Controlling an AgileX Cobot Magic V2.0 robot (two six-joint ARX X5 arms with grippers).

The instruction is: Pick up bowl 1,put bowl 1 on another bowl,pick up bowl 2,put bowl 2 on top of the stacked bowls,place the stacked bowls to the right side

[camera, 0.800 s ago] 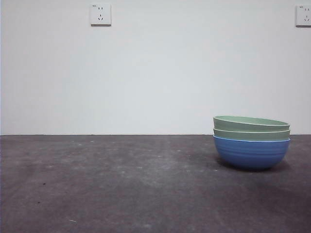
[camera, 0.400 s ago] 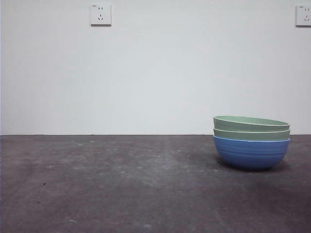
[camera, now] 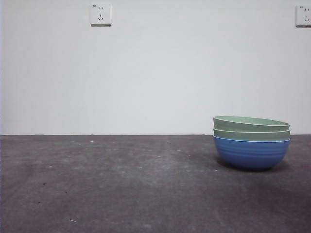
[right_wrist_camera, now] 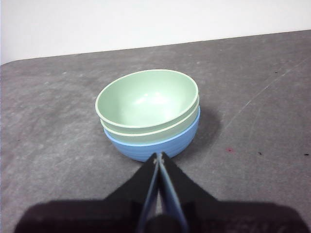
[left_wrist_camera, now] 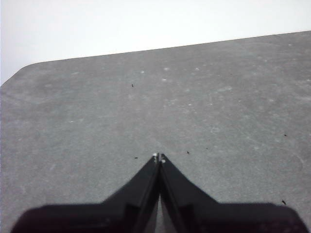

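Note:
The stacked bowls stand on the right of the table: the blue bowl (camera: pixel 251 153) at the bottom, two pale green bowls (camera: pixel 251 127) nested in it, the top one slightly tilted. In the right wrist view the green bowls (right_wrist_camera: pixel 146 99) sit in the blue bowl (right_wrist_camera: pixel 160 143) just beyond my right gripper (right_wrist_camera: pixel 159 156), which is shut, holds nothing and hangs apart from the stack. My left gripper (left_wrist_camera: pixel 159 157) is shut over bare table, with no bowl in its view. Neither arm shows in the front view.
The dark grey table (camera: pixel 121 184) runs back to a white wall with two sockets (camera: pixel 100 14). The left wrist view shows the table's rounded far corner (left_wrist_camera: pixel 29 68).

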